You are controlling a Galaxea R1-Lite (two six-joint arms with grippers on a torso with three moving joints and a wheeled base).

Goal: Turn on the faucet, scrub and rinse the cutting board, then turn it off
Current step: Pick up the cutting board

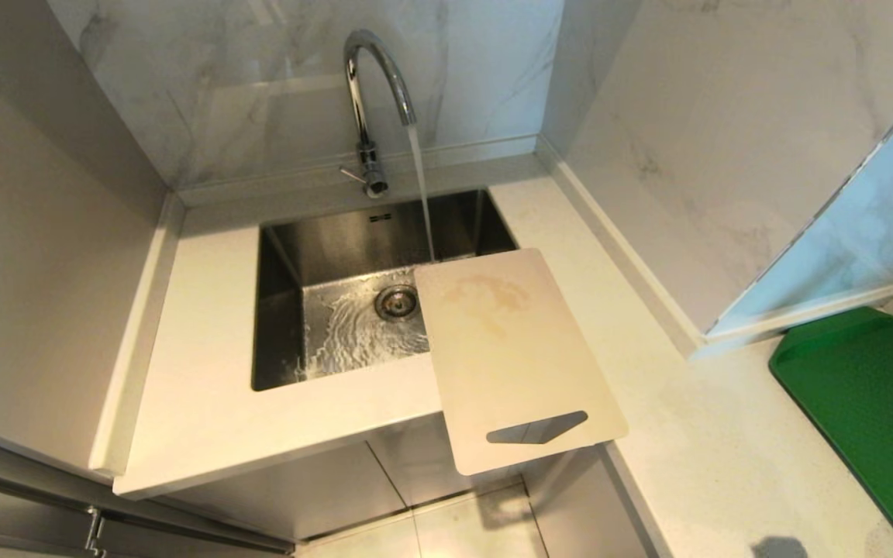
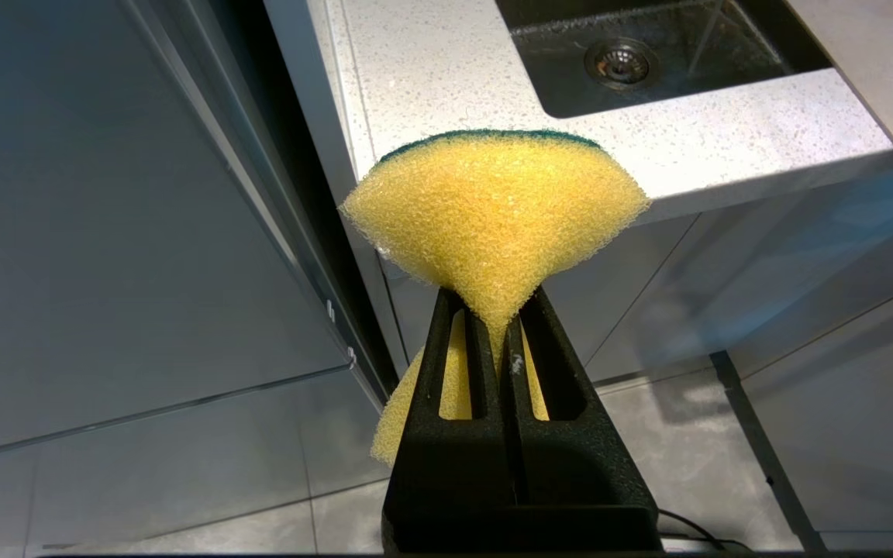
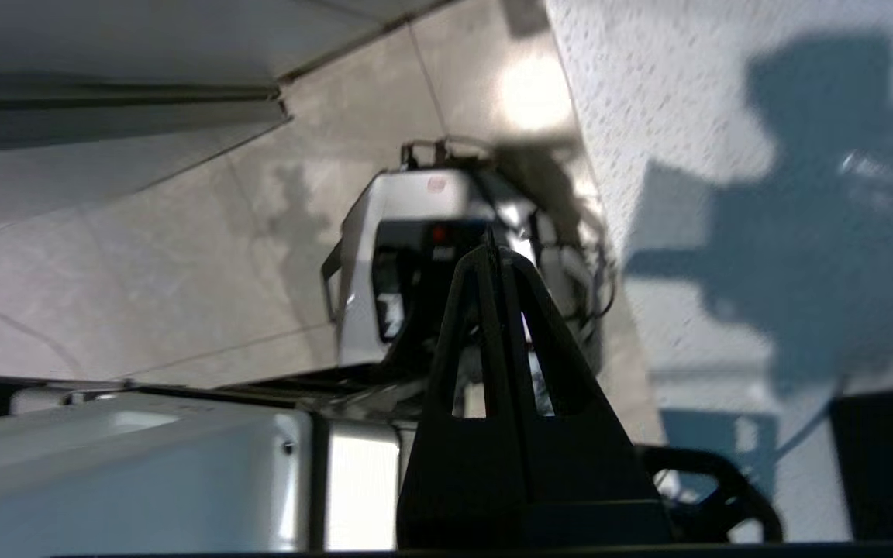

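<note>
The chrome faucet [image 1: 365,101] stands behind the steel sink [image 1: 284,310], and water streams from its spout into the basin. The beige cutting board [image 1: 516,356] lies flat on the counter, one corner over the sink's right edge, its slot handle overhanging the counter front; a brownish stain marks its far end. Neither arm shows in the head view. My left gripper [image 2: 502,322] is shut on a yellow sponge [image 2: 493,205] with a green scrub face, held higher than the counter top. My right gripper [image 3: 499,252] is shut with nothing in it, beside the speckled counter with the robot's base beyond it.
A green board [image 1: 873,403] lies on the counter at the far right. Marble walls close in the back and right of the sink. A tall cabinet [image 1: 36,256] stands on the left. Tiled floor [image 1: 454,527] shows below the counter front.
</note>
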